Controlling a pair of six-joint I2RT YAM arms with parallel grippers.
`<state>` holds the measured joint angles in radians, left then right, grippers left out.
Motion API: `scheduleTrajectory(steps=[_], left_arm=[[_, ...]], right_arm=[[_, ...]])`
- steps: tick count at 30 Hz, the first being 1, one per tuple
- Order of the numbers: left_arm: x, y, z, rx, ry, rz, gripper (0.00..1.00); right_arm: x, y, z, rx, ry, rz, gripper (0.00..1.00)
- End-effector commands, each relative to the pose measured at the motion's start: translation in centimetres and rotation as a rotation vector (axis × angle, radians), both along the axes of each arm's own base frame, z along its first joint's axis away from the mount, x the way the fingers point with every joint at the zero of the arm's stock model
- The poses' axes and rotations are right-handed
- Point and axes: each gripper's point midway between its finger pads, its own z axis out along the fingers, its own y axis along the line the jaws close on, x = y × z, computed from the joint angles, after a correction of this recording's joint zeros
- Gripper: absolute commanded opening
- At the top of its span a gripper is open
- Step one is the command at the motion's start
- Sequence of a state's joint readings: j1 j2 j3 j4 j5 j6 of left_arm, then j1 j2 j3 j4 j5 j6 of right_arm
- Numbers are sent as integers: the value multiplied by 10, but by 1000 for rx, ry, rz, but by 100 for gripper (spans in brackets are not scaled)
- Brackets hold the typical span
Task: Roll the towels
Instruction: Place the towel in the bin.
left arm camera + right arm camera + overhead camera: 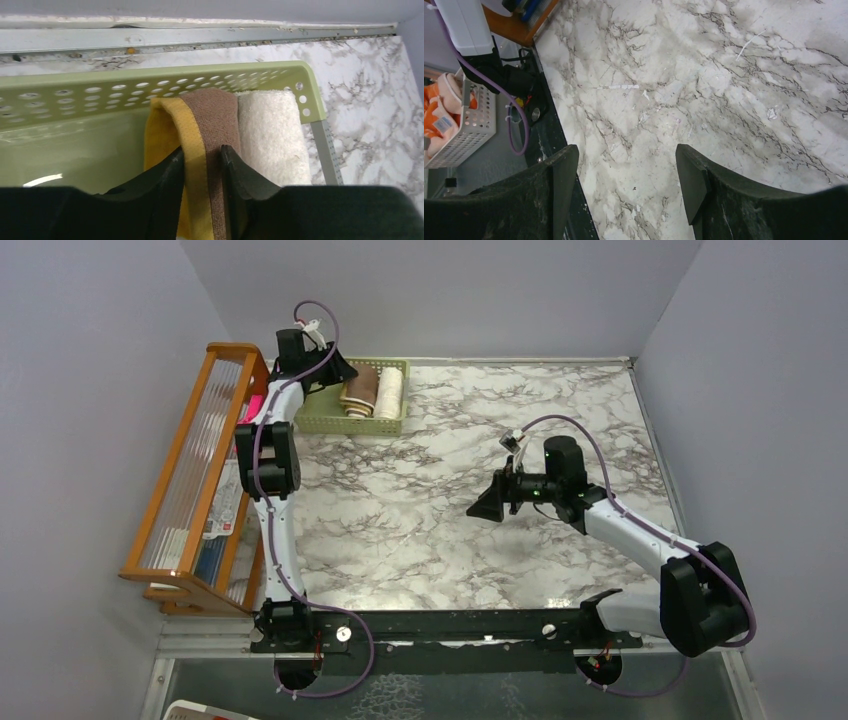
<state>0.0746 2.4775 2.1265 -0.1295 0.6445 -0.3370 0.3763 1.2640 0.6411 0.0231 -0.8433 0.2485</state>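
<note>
Left gripper [202, 150] clamps mustard towel [167, 125]; cream towel [270, 135] beside, two in one basket [100, 92]; right gripper [624, 155] spread.

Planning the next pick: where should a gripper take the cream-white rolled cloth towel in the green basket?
Probably from above, pinching the cream-white towel roll across its middle: the pale green plastic basket and the mustard-and-brown roll flank it, so only its top is free.
</note>
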Motion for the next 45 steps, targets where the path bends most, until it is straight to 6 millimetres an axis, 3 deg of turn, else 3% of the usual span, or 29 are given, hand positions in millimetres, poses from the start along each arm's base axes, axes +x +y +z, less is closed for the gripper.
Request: scheduleTrajectory(steps=[1, 11, 18, 22, 26, 31, 35, 40, 45], left_arm=[[12, 35, 32, 62, -79, 141, 30], [10, 54, -13, 125, 5, 242, 15], [9, 55, -36, 130, 54, 256, 14], [8, 51, -48, 148, 79, 253, 20], [5, 47, -58, 162, 101, 256, 36], [3, 44, -60, 187, 109, 268, 45], [0, 36, -64, 204, 129, 268, 44], [-3, 19, -66, 221, 139, 251, 34], [-6, -2, -69, 222, 147, 216, 31]], right_arm=[[-5, 4, 1, 17, -21, 42, 72], [-9, 5, -1, 17, -17, 54, 72], [-9, 6, -1, 19, -16, 60, 72], [-9, 7, -2, 21, -13, 63, 72], [-10, 8, 0, 24, -16, 68, 72], [-11, 8, -1, 24, -14, 69, 72], [-11, 9, -1, 30, -14, 72, 72], [-11, 9, 0, 32, -20, 76, 72], [-13, 9, 1, 34, -22, 79, 72]])
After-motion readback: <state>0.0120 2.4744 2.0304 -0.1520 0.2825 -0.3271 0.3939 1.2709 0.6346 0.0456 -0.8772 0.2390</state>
